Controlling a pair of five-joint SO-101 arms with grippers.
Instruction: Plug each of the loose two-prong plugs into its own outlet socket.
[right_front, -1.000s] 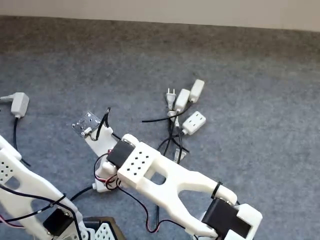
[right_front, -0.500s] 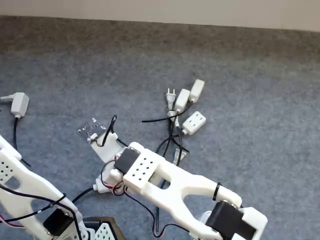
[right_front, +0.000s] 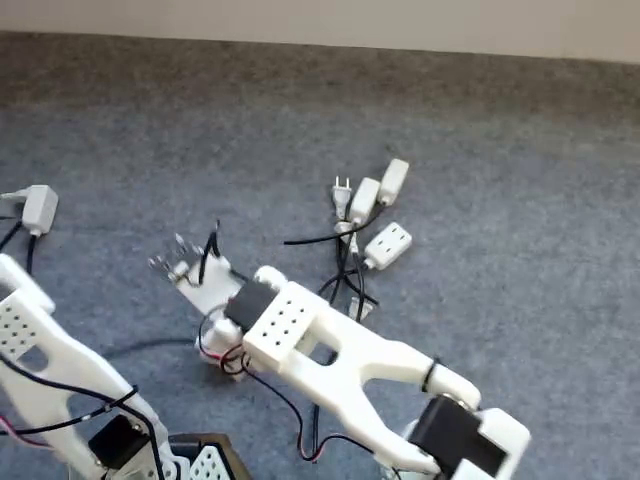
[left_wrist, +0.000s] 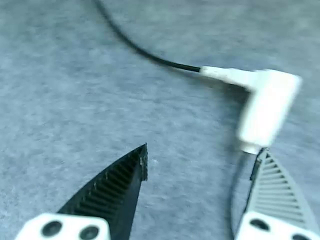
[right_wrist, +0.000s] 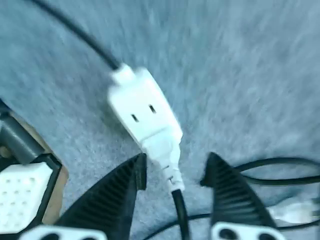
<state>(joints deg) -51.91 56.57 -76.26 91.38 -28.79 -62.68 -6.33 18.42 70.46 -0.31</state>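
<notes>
though one plug (right_wrist: 161, 145) looks seated in its socket (right_wrist: 135, 107), between the spread, empty jaws of the right gripper (right_wrist: 177, 159), other plugs (right_front: 343, 195) lie loose beyond

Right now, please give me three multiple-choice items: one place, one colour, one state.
1. Where does the white angled plug lie? A) on the carpet, in front of the left end effector; B) inside a socket; C) on a box.
2. What colour is its cord? A) red; B) black; C) white.
3. The right end effector is: A) shut empty; B) shut on a plug; C) open.
Answers: 1 A, it rests on carpet; 2 B, a black line leaves it; 3 C, its fingers stand apart.
</notes>
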